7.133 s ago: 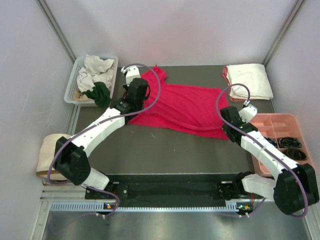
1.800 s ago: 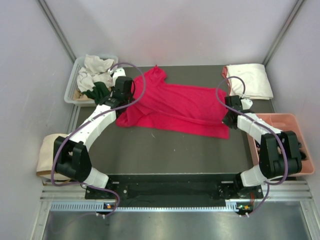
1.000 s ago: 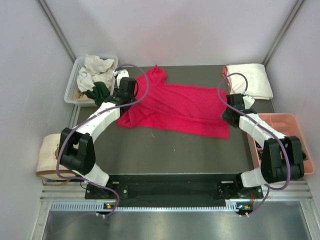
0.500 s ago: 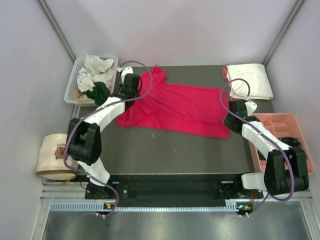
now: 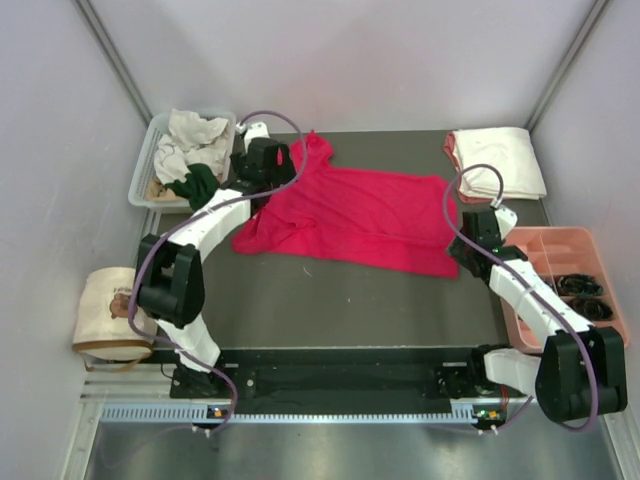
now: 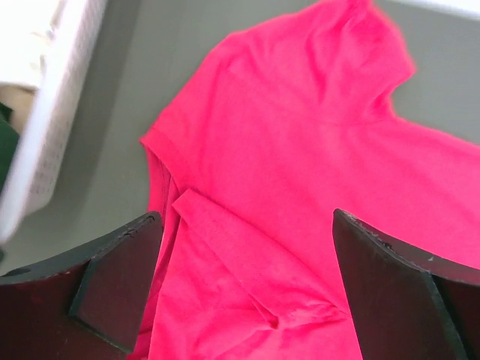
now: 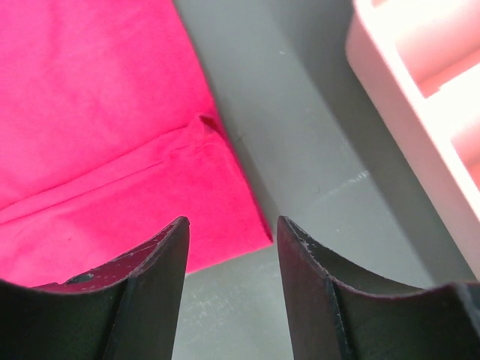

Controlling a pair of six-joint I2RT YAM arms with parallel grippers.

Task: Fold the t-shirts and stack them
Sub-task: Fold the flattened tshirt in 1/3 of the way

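While red t-shirt [image 5: 350, 215] lies spread, left tool [image 6: 246, 225] gapes over its folded edge.

White bin [image 5: 141, 172] at far left, pink divided tray [image 5: 545, 245] at right, beige bear-print bag [image 5: 100, 305] near left.

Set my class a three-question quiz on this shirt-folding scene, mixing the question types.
1. True or false: the left jaws grip the red t-shirt.
2. The folded white t-shirt lies at: A near left; B far right; C centre.
3. Fill in: crumpled shirts wait in the white ____ at far left.
Key: 1 false, they stand open above it; 2 B; 3 bin.
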